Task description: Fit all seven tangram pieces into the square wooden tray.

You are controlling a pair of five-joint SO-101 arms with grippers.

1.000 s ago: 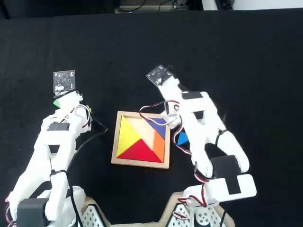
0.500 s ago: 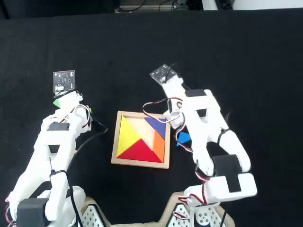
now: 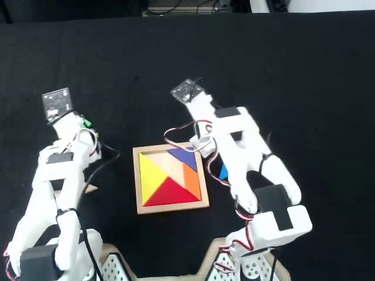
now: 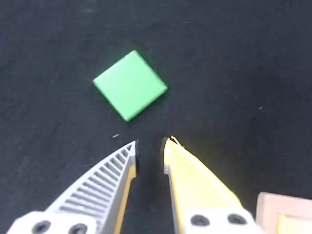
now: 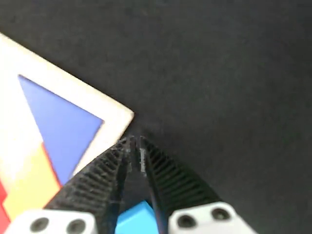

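"Square wooden tray (image 3: 136,181) – where's it found?"
"Centre of high view, btwn the two arms. Yellow triangle (image 3: 149,174), red triangle (image 3: 170,192), orange piece (image 3: 191,178) & dark-blue triangle (image 3: 183,157) are seated inside."
"Pieces outside?"
"Green square (image 4: 130,85) is laid on black cloth (image 3: 281,88), left part of high view, just ahead of left gripper (image 4: 150,145), whose jaws are held slightly apart. Light-blue piece (image 3: 222,171) is seen just right of tray, partly hidden by right arm."
"Right gripper (image 5: 134,143)?"
"Fingers are pressed together, tips just beside tray's corner."
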